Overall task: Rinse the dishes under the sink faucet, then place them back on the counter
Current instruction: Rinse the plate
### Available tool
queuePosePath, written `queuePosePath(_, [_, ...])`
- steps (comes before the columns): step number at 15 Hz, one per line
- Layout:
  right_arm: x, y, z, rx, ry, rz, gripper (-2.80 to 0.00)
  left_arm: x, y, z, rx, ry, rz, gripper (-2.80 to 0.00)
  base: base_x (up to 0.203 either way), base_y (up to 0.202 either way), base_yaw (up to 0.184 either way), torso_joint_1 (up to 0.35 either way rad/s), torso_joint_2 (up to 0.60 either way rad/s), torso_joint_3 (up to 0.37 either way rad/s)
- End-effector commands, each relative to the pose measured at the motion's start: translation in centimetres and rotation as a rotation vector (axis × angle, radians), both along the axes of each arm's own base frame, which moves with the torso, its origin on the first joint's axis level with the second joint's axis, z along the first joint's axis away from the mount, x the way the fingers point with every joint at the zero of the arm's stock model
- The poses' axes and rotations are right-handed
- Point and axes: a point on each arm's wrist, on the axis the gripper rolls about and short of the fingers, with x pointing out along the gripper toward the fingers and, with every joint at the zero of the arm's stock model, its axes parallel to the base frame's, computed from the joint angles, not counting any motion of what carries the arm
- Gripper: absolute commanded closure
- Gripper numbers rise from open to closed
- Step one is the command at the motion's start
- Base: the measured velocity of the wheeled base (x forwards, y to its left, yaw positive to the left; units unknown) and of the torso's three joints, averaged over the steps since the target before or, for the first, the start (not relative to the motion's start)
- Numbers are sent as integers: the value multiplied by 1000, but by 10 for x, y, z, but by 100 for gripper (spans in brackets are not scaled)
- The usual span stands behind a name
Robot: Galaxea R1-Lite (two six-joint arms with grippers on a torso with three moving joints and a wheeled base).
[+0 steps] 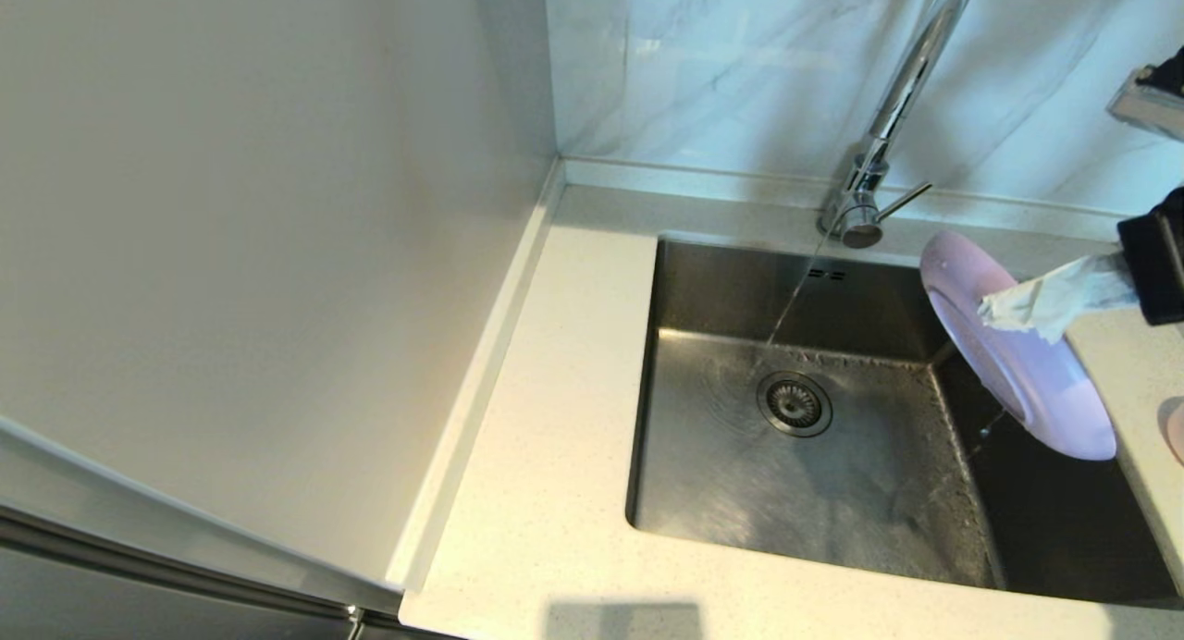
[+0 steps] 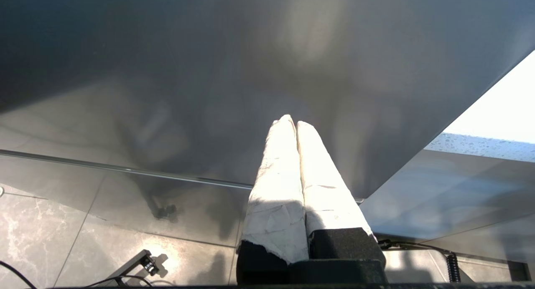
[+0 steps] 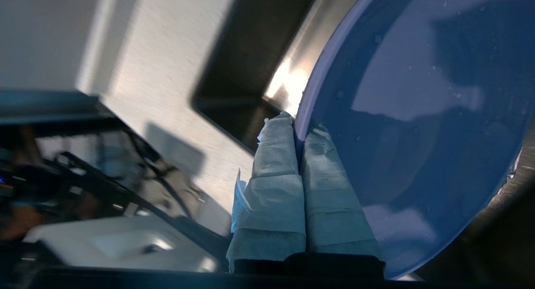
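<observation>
A: where's the plate (image 1: 1036,372) sitting?
B: we're seeing the right end effector (image 1: 1004,314) clamped on its rim, tilting it over the sink's (image 1: 740,492) right edge, faucet (image 1: 879,150) running. Left end effector (image 2: 292,124) is hanging parked, fingers together.

The left gripper (image 2: 296,124) hangs low, its two white-wrapped fingers (image 2: 278,176) pressed together, holding nothing. Beyond them is a dark glossy cabinet front (image 2: 188,72), with grey marbled floor tiles (image 2: 50,230) beneath.
</observation>
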Motion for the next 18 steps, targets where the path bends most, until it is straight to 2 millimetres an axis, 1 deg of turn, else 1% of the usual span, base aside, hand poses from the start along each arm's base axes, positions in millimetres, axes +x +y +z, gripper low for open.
queuePosePath(1, [-4,-4,18,169,19,-43,0,0,0,0,-1,0,0,0,0,0,0,0,0,0])
queuePosePath(4, [5,-2,21,382,160,-73,0,0,0,0,-1,0,0,0,0,0,0,0,0,0])
queuePosePath(7, [17,0,12,466,266,-41,0,0,0,0,-1,0,0,0,0,0,0,0,0,0])
queuePosePath(10, [29,6,7,472,300,-5,0,0,0,0,-1,0,0,0,0,0,0,0,0,0])
queuePosePath(13, [44,17,0,458,306,35,0,0,0,0,-1,0,0,0,0,0,0,0,0,0])
queuePosePath(16, [66,22,-10,452,304,36,0,0,0,0,-1,0,0,0,0,0,0,0,0,0])
queuePosePath(18, [83,24,-15,425,273,-9,0,0,0,0,-1,0,0,0,0,0,0,0,0,0])
